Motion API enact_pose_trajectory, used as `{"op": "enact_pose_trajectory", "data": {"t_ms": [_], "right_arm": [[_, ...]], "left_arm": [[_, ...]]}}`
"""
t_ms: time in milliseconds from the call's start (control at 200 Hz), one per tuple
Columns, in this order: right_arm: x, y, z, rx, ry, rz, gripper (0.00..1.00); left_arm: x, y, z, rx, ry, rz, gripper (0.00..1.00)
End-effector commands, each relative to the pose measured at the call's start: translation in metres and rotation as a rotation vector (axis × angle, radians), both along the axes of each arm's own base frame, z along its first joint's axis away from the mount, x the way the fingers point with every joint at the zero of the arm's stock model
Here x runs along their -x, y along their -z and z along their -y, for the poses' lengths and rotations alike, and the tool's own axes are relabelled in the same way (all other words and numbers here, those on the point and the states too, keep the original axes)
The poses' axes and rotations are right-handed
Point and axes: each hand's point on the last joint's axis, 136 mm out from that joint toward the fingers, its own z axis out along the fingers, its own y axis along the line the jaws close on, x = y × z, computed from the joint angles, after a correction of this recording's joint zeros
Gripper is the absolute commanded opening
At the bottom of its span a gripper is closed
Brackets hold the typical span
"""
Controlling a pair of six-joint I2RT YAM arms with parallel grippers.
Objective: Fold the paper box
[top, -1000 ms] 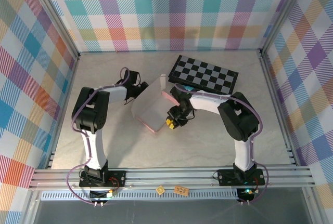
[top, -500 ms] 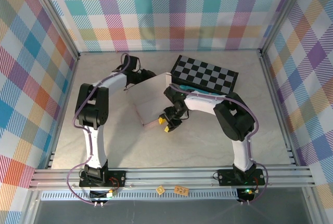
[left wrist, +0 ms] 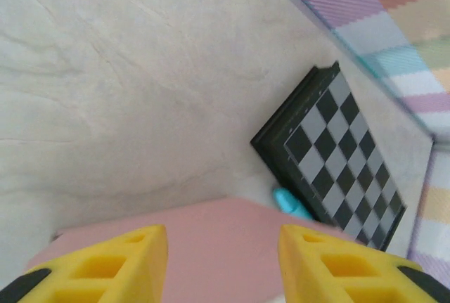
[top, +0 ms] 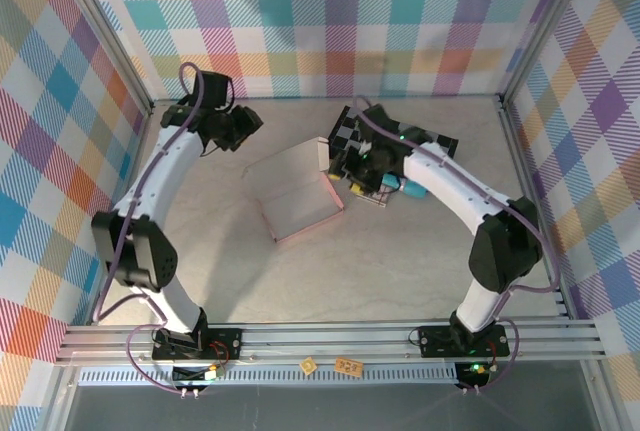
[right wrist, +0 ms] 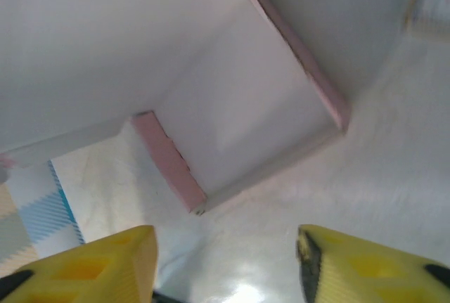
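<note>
The paper box [top: 298,199] lies on the table's middle as a dusty-pink carton, open side up, one panel raised at its far edge. My left gripper [top: 243,128] hovers beyond the box's far-left corner, apart from it and open. In the left wrist view its yellow fingers [left wrist: 112,264] frame the pink box [left wrist: 218,247], and the gripper [left wrist: 223,236] holds nothing. My right gripper [top: 345,173] is just off the box's right edge, open. From the right wrist, the box [right wrist: 239,106] shows a pale inside and pink edges above the empty gripper [right wrist: 225,236].
A black-and-grey checkered board [top: 440,146] lies at the back right, partly under my right arm; it also appears from the left wrist as the board [left wrist: 337,148]. A cyan object [top: 410,188] rests by it. Plaid walls and metal posts enclose the table [top: 400,261].
Both grippers have opened and drawn away from the box. The left arm swung to the far left, the right pulled back toward the board. The box now rests on the table.
</note>
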Motion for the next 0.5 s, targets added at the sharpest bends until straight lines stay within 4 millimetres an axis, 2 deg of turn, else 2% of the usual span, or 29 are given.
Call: {"op": "enact_pose_trajectory", "data": {"t_ms": [0,40,120,235,375,495], "right_arm": [[-0.027,-0.021,0.017,0.088,-0.336,0.252,0.6],[-0.036,-0.029,0.016,0.096,-0.406,0.292,0.6],[-0.048,-0.026,0.0,0.086,-0.568,0.322,0.59],[-0.062,-0.017,-0.013,0.045,-0.635,0.354,0.59],[-0.069,-0.004,-0.021,0.043,-0.689,0.37,0.6],[-0.066,0.004,-0.028,0.042,-0.753,0.392,0.61]], "left_arm": [[0.057,0.026,-0.011,-0.138,0.124,-0.16,0.45],[0.07,0.03,-0.013,-0.158,0.155,-0.187,0.45],[0.091,0.035,-0.012,-0.172,0.218,-0.194,0.46],[0.106,0.047,-0.001,-0.146,0.339,-0.193,0.48],[0.11,0.068,-0.005,-0.237,0.391,-0.229,0.5],[0.109,0.08,-0.007,-0.292,0.42,-0.193,0.52]]}}
